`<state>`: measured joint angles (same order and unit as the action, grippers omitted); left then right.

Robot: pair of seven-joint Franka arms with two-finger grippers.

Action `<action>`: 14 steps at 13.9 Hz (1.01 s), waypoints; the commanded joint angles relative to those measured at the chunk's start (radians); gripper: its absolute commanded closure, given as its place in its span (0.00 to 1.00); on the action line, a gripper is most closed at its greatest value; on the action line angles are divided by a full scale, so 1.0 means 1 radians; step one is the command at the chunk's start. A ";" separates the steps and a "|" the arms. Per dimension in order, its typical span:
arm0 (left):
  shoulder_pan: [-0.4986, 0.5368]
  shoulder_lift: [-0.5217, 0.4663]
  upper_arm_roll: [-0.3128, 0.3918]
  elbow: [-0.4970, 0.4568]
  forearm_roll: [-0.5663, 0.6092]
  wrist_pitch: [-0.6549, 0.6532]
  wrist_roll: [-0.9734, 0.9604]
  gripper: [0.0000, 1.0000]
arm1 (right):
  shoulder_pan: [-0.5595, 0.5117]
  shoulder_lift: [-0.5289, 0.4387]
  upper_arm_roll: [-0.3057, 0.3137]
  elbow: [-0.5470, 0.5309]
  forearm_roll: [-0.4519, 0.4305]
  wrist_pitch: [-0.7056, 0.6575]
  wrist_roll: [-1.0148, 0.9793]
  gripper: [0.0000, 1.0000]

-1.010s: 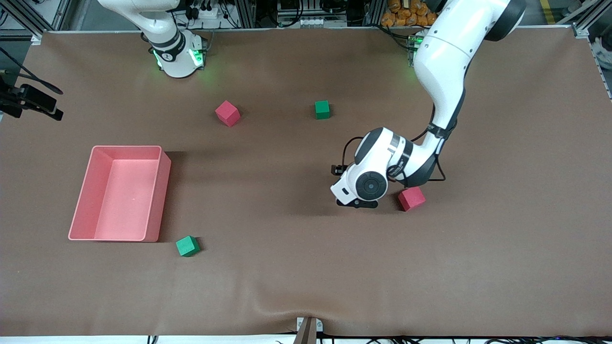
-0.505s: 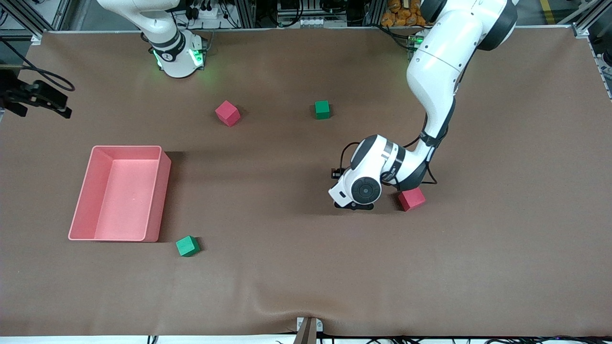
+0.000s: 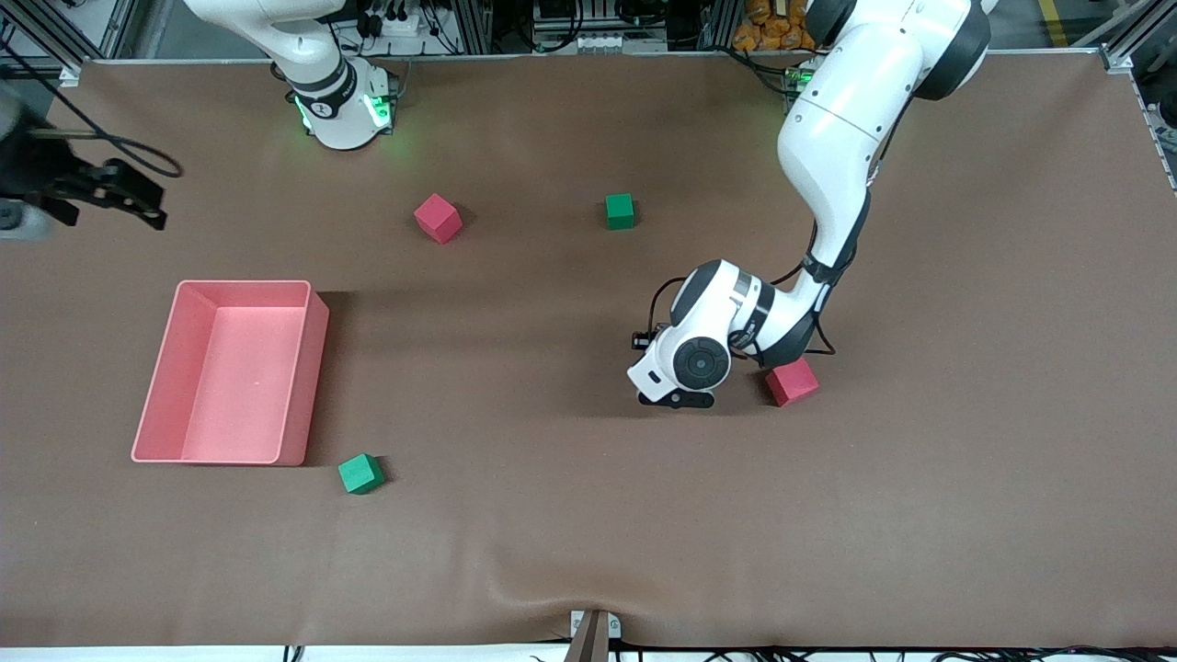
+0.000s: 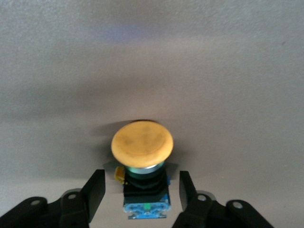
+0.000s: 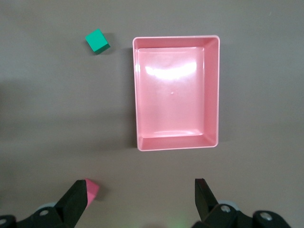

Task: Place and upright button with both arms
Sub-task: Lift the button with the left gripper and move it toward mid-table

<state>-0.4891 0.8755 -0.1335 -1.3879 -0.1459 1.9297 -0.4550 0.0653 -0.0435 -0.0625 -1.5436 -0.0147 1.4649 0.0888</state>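
The button point(image 4: 142, 145) has a round orange cap on a black body with a blue base, and stands on the brown mat with its cap up. My left gripper point(image 4: 141, 180) is open around it. One finger point(image 4: 95, 190) is on each side of the black body, with a gap on both sides. In the front view the left arm's hand point(image 3: 690, 363) hides the button. My right gripper point(image 5: 141, 199) is open and empty, high over the mat beside the pink bin point(image 5: 175, 142). In the front view it shows at the edge point(image 3: 138, 204).
A red cube point(image 3: 791, 382) lies close beside the left arm's hand. Another red cube point(image 3: 437, 218) and a green cube point(image 3: 620, 211) lie nearer the bases. The pink bin point(image 3: 313, 386) stands toward the right arm's end, with a green cube point(image 3: 360, 473) by its corner.
The left arm's hand has shifted a little toward the right arm's end, away from the red cube. The right arm's hand has moved in from the view's edge.
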 commanded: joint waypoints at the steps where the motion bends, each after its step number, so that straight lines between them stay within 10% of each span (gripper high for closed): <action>1: -0.016 0.020 0.006 0.029 -0.017 0.014 -0.024 0.39 | -0.105 -0.003 0.006 0.019 0.084 -0.023 -0.004 0.00; 3: -0.017 0.020 0.006 0.026 -0.017 0.014 -0.037 0.52 | -0.110 -0.004 0.006 0.019 0.085 -0.023 -0.003 0.00; 6: -0.031 0.019 0.006 0.023 -0.017 0.012 -0.096 1.00 | -0.110 -0.004 0.004 0.017 0.084 -0.023 -0.001 0.00; 14: -0.068 -0.015 0.009 0.092 -0.014 0.035 -0.301 1.00 | -0.104 0.002 0.009 0.028 0.081 -0.017 -0.003 0.00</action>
<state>-0.5350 0.8774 -0.1347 -1.3272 -0.1463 1.9537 -0.6951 -0.0371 -0.0446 -0.0588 -1.5366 0.0550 1.4533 0.0765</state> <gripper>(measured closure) 0.577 0.000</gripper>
